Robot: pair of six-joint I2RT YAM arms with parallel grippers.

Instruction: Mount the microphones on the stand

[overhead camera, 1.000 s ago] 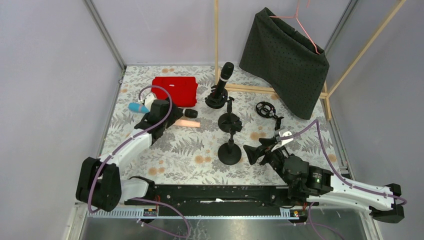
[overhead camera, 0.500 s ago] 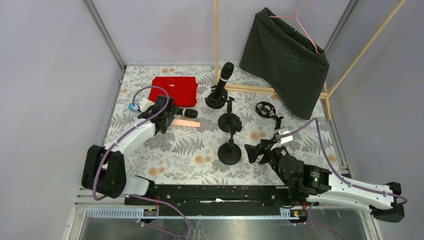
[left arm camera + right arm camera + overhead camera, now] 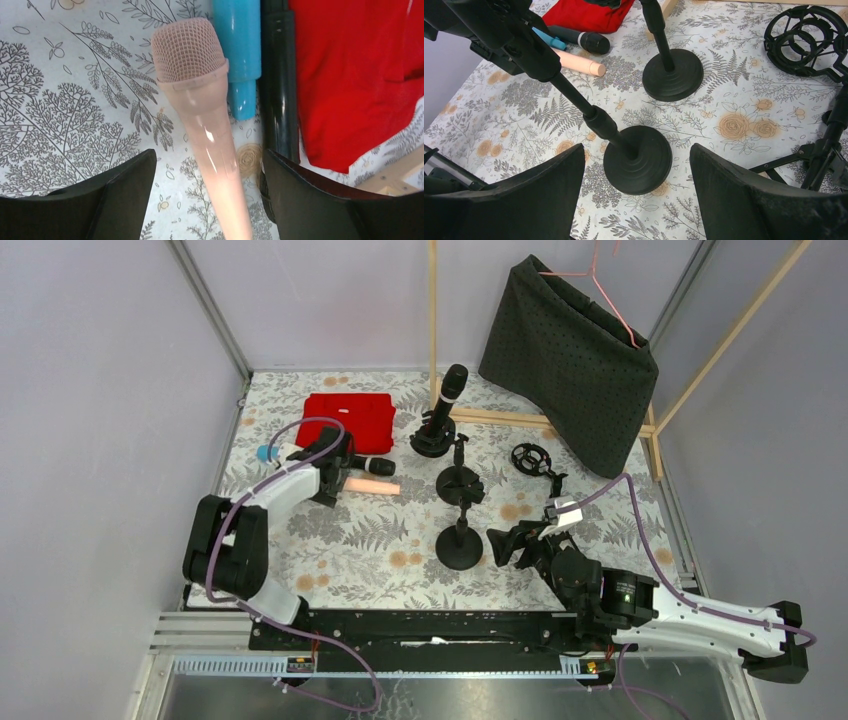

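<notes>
Peach-pink mic (image 3: 200, 110) lies flat on the floral table (image 3: 65, 100), straddled by the wide-open left tool (image 3: 207, 175), which grips nothing; blue mic (image 3: 239, 50) and black mic (image 3: 280, 90) crowd its 3 o'clock side, against a red cloth (image 3: 360, 75). Closing askew could catch the black mic or squirt the glossy pink barrel away. Right tool (image 3: 639, 175) gapes empty by the near stand (image 3: 636, 160). Grey walls (image 3: 100, 390) enclose the table

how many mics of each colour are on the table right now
black: 2, the upright black microphone and the lying black microphone
peach-pink: 1, the peach-pink microphone
light blue: 1, the light blue microphone
total: 4
</notes>
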